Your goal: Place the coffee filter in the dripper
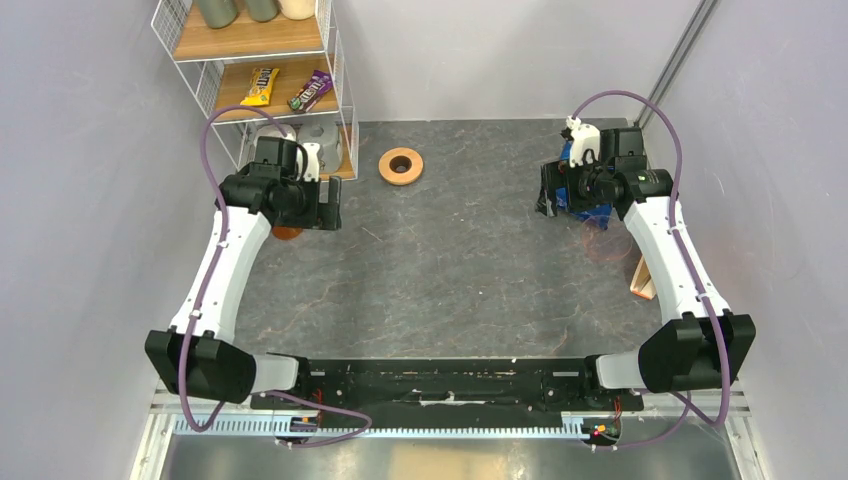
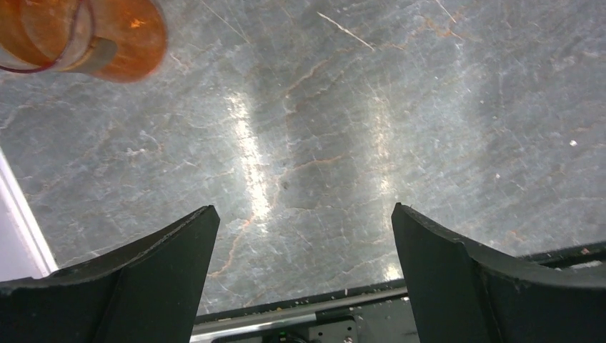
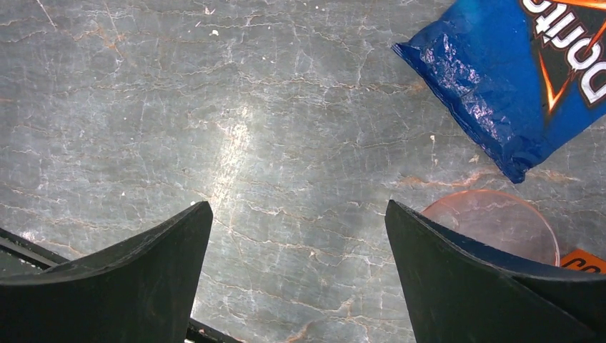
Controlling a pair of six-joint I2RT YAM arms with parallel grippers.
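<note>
1. Looking for the coffee filter [image 1: 642,278] first: my best guess is the round, wood-rimmed piece with a dark hollow at far centre-left. It's honestly too small to be sure.
2. It seems to be round, with no long axis.
3. It sits slightly farther back than the right jaws and far to their left, so I reckon they'd have to go well left to reach it.
4. Right jaws are spread wide and pinching nothing. They hang over bare surface beside the blue crisp bag [image 3: 514,78].
5. Left jaws are spread wide and empty too, over on the far left. The right arm is well apart from the filter, so the left arm is clearly the closer one.
6. Dripper [image 1: 401,166] is the amber glass vessel at the left, under the left arm. It's closer to the left jaws and well apart from the filter.
</note>
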